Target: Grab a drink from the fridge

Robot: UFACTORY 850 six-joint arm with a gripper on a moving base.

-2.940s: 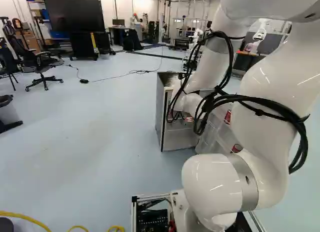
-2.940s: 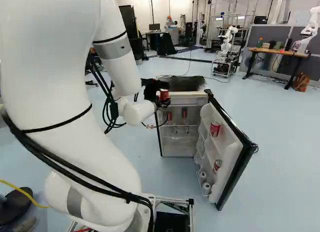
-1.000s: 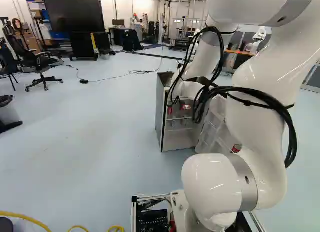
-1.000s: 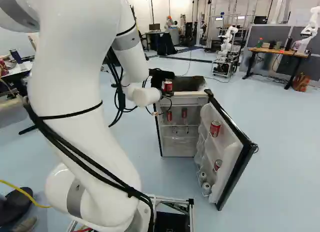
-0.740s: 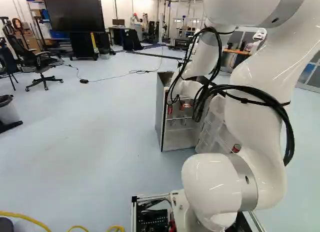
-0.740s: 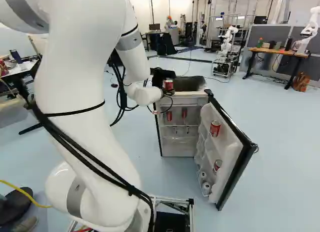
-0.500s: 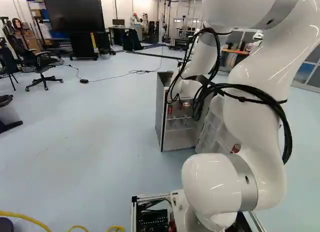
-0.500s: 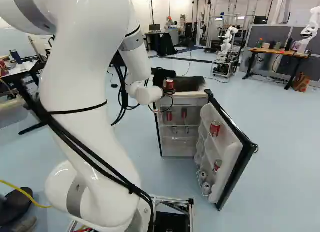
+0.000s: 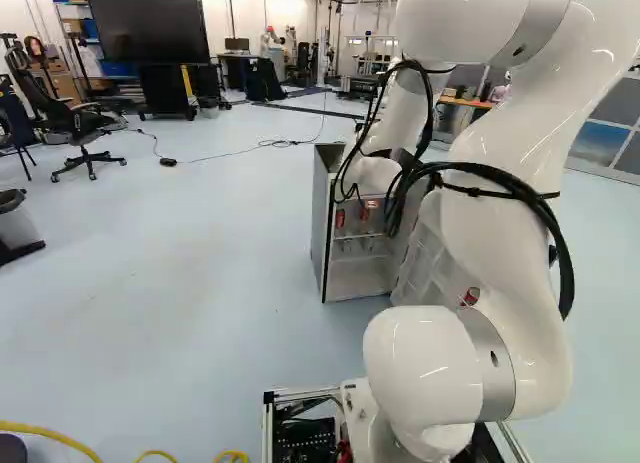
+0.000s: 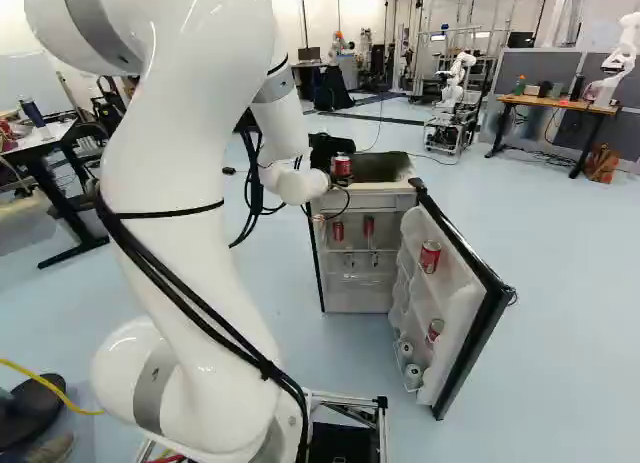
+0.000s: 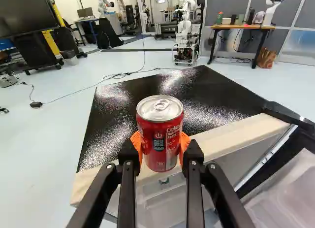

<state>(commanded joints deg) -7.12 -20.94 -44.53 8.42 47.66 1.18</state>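
My gripper (image 10: 322,153) is by the front edge of the fridge's black top in the right base view, a red can (image 10: 341,167) at its fingers. Seen from the wrist, the gripper (image 11: 160,142) is shut on this upright can (image 11: 160,119), orange pads pressing its two sides. The fridge (image 10: 358,293) has its door (image 10: 470,333) wide open. Two red cans (image 10: 368,226) show on its inner shelf. Door racks hold another red can (image 10: 430,256), one lower down (image 10: 435,329), and pale cans (image 10: 413,375) at the bottom.
The open door juts out from the fridge's right side in the right base view. A desk (image 10: 50,143) stands beyond the arm at that view's left. Another robot (image 10: 455,83) and a wooden table (image 10: 560,105) are behind the fridge. A cable (image 9: 250,148) crosses the floor.
The arm has folded and shifted against its base joint. The gripper and held can have moved a little rightward in the right base view. Base and fridge have stayed put.
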